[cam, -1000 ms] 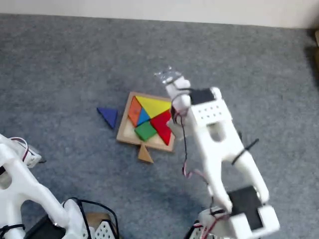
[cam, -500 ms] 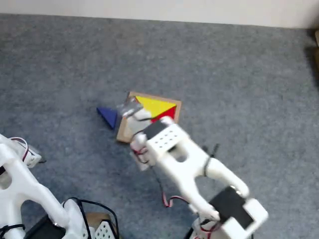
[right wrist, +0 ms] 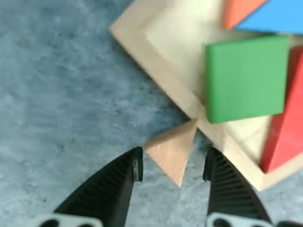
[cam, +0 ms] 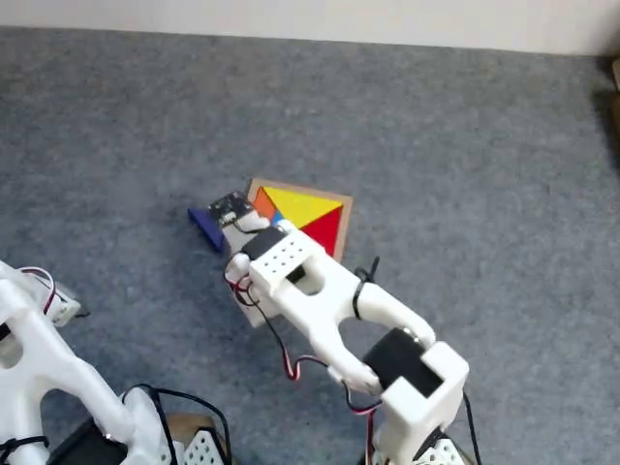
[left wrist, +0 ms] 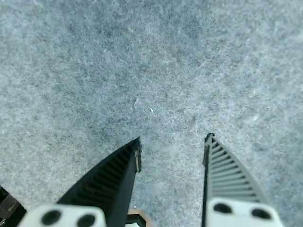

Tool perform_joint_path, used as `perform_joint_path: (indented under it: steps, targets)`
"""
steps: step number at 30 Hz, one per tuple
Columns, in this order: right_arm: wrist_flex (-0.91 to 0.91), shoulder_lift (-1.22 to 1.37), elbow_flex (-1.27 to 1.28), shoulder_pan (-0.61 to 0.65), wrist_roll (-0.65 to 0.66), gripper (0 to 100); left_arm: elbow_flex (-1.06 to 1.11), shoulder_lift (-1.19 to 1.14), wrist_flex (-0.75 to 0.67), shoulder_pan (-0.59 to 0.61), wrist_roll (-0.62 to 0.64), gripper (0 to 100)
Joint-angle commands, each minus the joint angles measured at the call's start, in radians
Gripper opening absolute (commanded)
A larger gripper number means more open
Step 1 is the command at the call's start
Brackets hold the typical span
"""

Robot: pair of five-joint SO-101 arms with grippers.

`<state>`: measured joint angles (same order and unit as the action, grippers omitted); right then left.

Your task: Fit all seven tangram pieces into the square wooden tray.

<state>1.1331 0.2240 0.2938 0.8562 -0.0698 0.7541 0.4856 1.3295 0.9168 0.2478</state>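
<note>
The square wooden tray point(cam: 302, 188) lies mid-carpet, largely covered by my right arm point(cam: 291, 266). A yellow triangle point(cam: 300, 205) and a red triangle point(cam: 326, 231) show in it. In the right wrist view the tray rim point(right wrist: 142, 47) holds a green square point(right wrist: 246, 78), a red piece point(right wrist: 284, 127), a blue piece point(right wrist: 270, 16) and an orange piece point(right wrist: 236, 9). My right gripper point(right wrist: 173, 165) is open, and a plain wooden triangle point(right wrist: 170, 146) lies on the carpet between its fingers, against the tray's outer edge. A dark blue triangle point(cam: 205, 225) lies beside the tray. My left gripper point(left wrist: 172, 144) is open over bare carpet.
The left arm point(cam: 39, 368) stands at the near left corner, with cables point(cam: 165, 397) beside its base. Grey carpet point(cam: 465, 145) stretches around the tray on all sides. A pale wall edge point(cam: 310, 19) runs along the far side.
My right arm swung from the tray's far right side across it to its near left edge and came down around the wooden triangle. The left arm stayed still.
</note>
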Motion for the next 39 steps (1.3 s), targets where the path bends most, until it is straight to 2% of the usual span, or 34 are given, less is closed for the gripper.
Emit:
perform_joint_path:
  steps: [1, 6, 13, 16, 27, 32, 39]
  targets:
    - [-0.016, 0.002, -0.054, -0.019, -0.006, 20.9, -0.047, 0.019, -0.009, 0.012, 0.003, 22]
    - [-0.022, 0.048, -0.056, -0.004, -0.006, 19.8, -0.047, 0.019, -0.009, 0.012, 0.003, 22]
    - [-0.067, 0.05, -0.056, -0.019, -0.005, 5.8, -0.042, 0.019, -0.011, 0.012, 0.002, 22]
    - [-0.064, 0.041, -0.058, -0.039, 0.051, 0.2, -0.039, 0.019, -0.011, 0.012, 0.002, 22]
    - [-0.062, -0.188, -0.058, -0.117, 0.06, 0.5, -0.039, 0.019, -0.011, 0.012, 0.002, 22]
    - [-0.081, -0.202, -0.058, -0.165, -0.098, 0.5, -0.039, 0.019, -0.011, 0.012, 0.002, 22]
    - [-0.186, -0.202, 0.012, -0.162, -0.327, 0.5, -0.039, 0.019, -0.011, 0.012, 0.002, 22]
